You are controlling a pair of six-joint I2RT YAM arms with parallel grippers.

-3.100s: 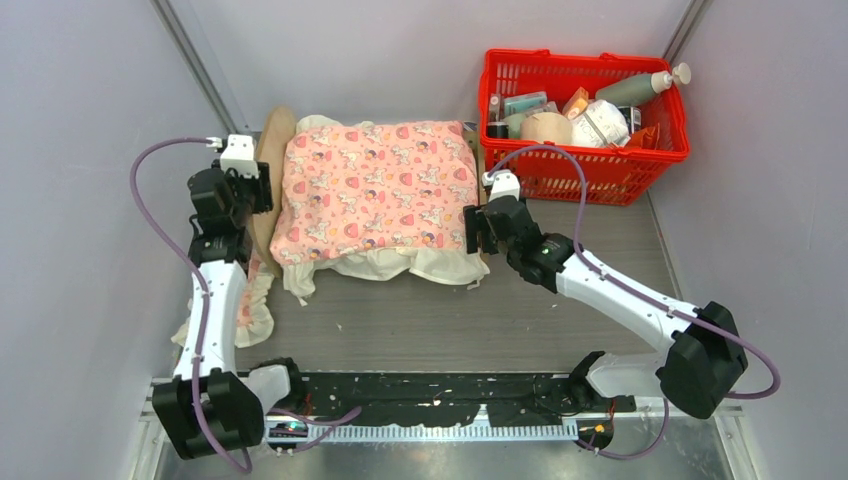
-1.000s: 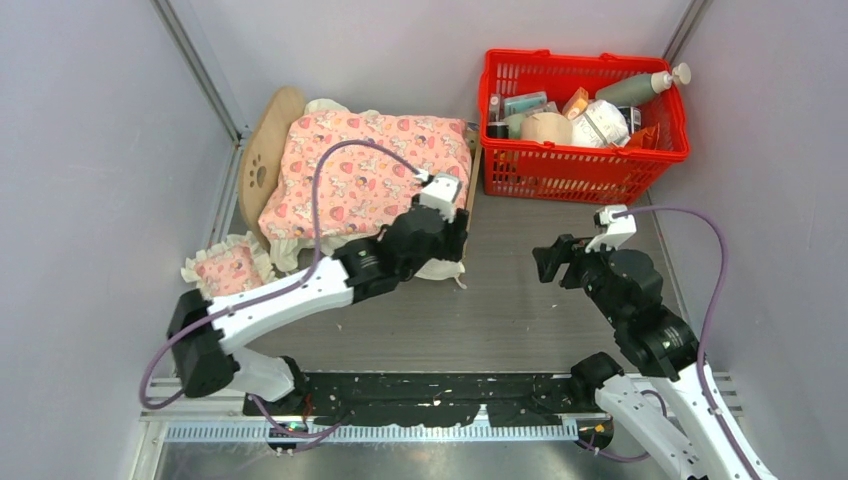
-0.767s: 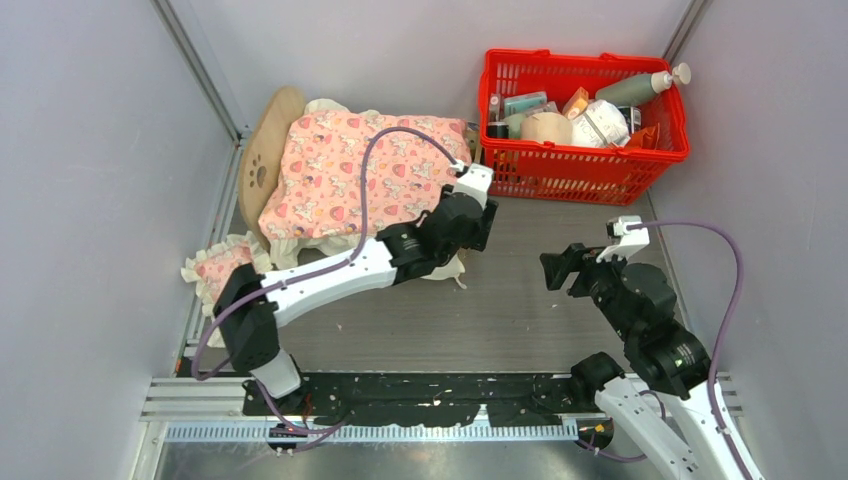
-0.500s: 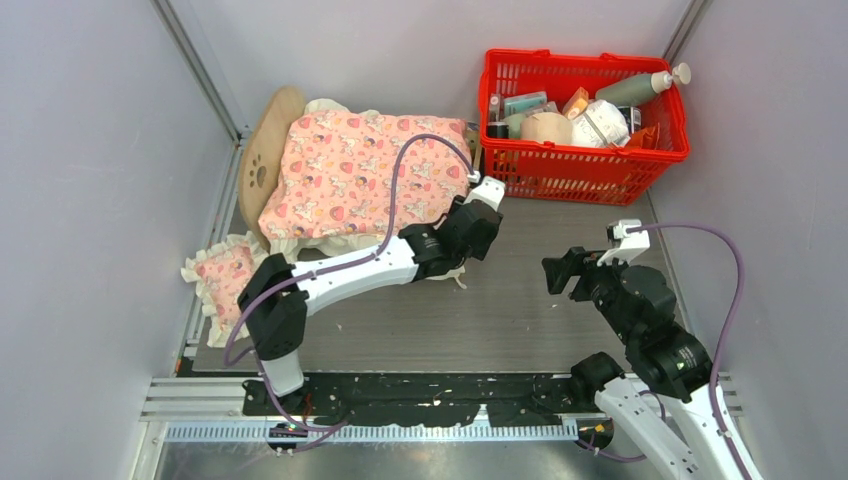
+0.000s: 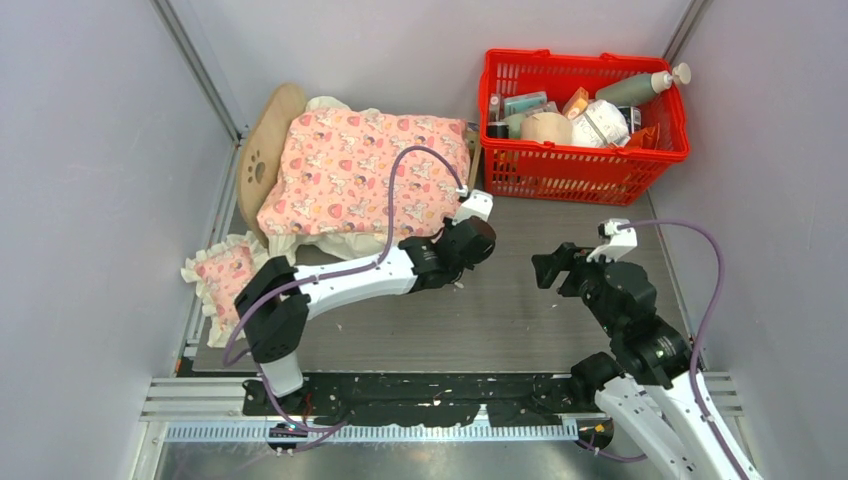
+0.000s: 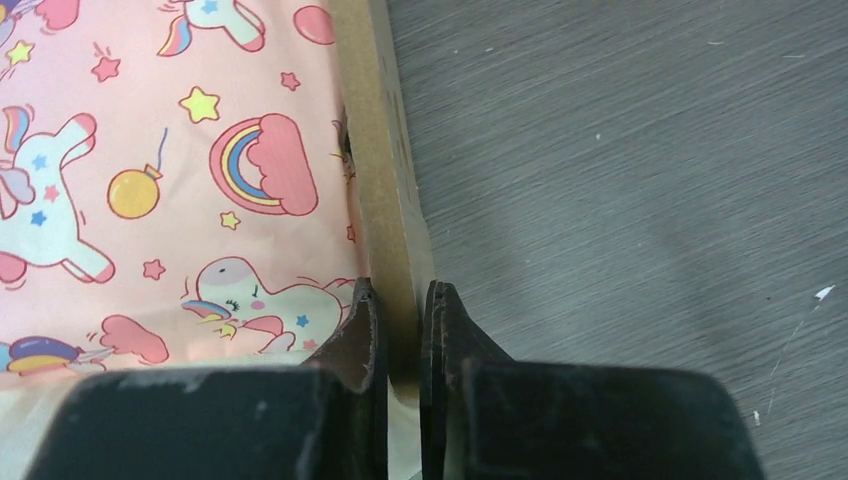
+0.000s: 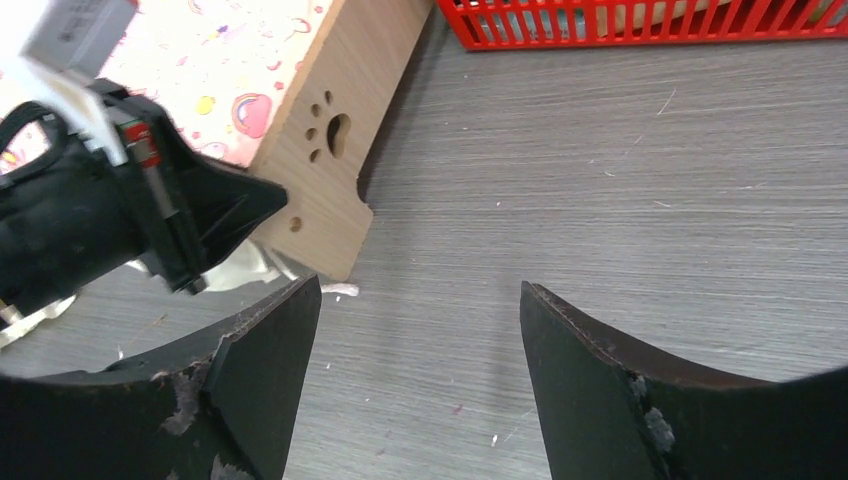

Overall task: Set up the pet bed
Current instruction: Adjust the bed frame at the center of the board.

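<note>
A grey wood-grain table (image 5: 500, 320) is stretching between pale lilac walls. At the lower left of the overhead view a small pink frilled pillow (image 5: 225, 272) is lying on the table, off the bed. Just above and right of it, in the upper left-centre, the pet bed (image 5: 262, 162) is sitting with its arched headboard at the left end. A pink unicorn-print blanket (image 5: 360, 175) is covering its top, with cream frills spilling over the near edge. At the bed's right end the left gripper (image 6: 400, 300) is pinching the top edge of the plywood footboard (image 6: 388, 180), its jaws nearly together with only the thin board between them. Right of centre the right gripper (image 7: 420, 290) is hovering over bare table, jaws wide and holding nothing. In the upper right a red basket (image 5: 585, 178) is holding bottles and packets.

The frame is probably going to feel light and stiff, sliding or tipping under a small pull. The board edges are looking like the sound places to grip, while the soft blanket would likely just slip off. No lettering is readable, and the labels in the basket are too small.
</note>
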